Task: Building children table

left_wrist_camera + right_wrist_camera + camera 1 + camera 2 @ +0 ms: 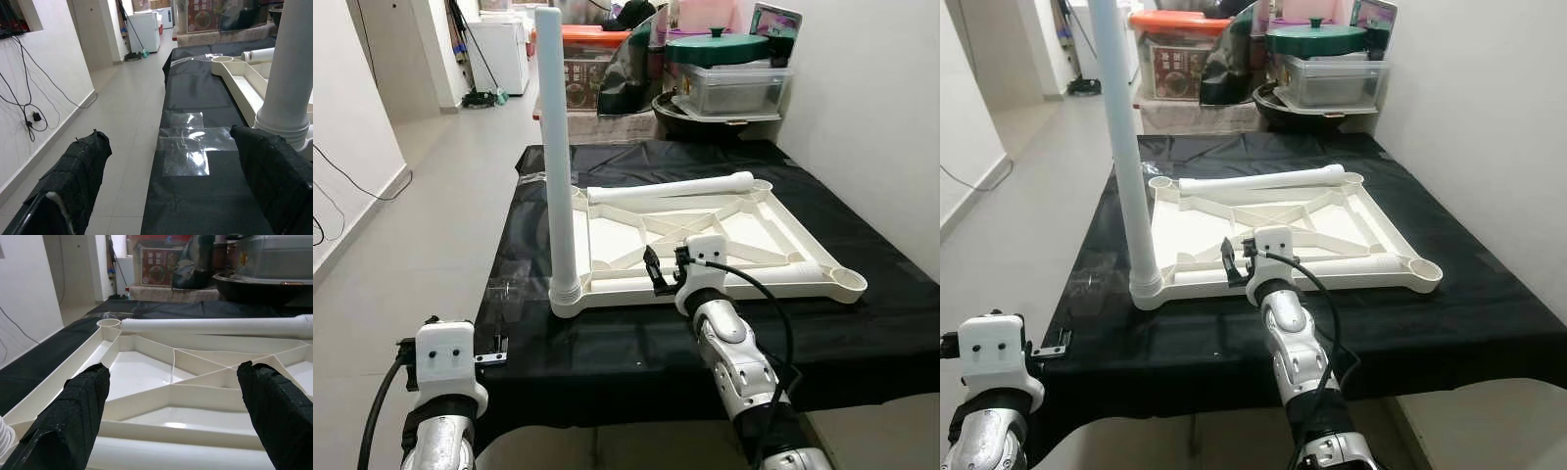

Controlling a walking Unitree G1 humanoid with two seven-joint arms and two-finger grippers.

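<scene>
the upturned tabletop (773, 230) lies on the black cloth (607, 352), one leg (556, 157) upright in its 7 o'clock corner. the right gripper (171, 382), spread wide and empty, hangs over a loose leg (1351, 266) at 6 o'clock; a skewed grab may roll it. the left gripper (171, 186) idles wide.

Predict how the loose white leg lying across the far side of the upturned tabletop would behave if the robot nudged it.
The loose leg is round and smooth, so it would probably roll. The ribbed tabletop it rests on might catch it. It looks like hollow plastic, likely stiff and light. The right gripper hovers open nearby.
</scene>
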